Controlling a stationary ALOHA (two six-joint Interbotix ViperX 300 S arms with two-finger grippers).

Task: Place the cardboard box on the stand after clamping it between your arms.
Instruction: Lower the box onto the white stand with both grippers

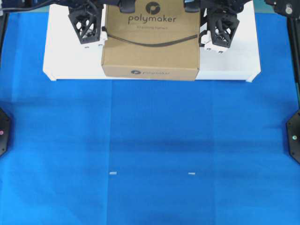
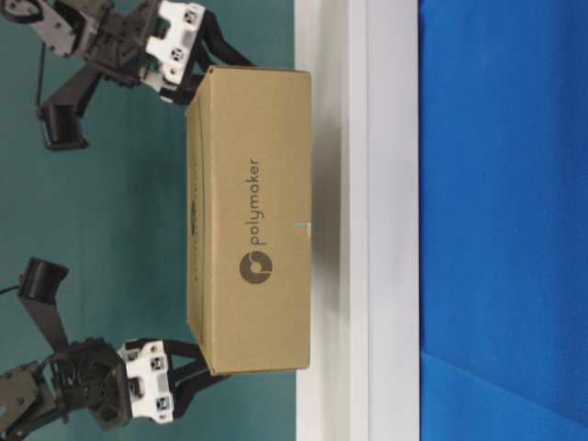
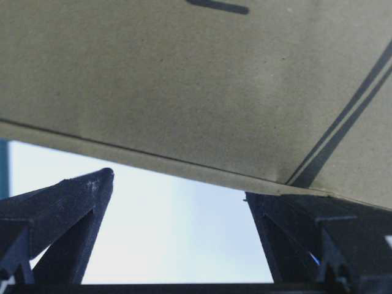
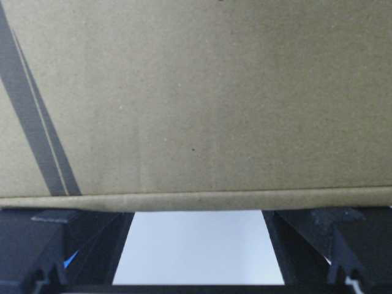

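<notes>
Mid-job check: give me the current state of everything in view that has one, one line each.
cardboard box: upright, logo side up, held in the air above the stand, front edge near the stand's front edge.
stand: flat on the blue cloth, empty.
left tool: jaws open, pressed to the box's left side, holding it up with the right tool.
right tool: jaws open, pressed to the box's right side, holding it up with the left tool.
blue cloth: spread flat.

Black arms (image 2: 73, 55); lattice-framed gripper (image 1: 86, 23); white mounts.
</notes>
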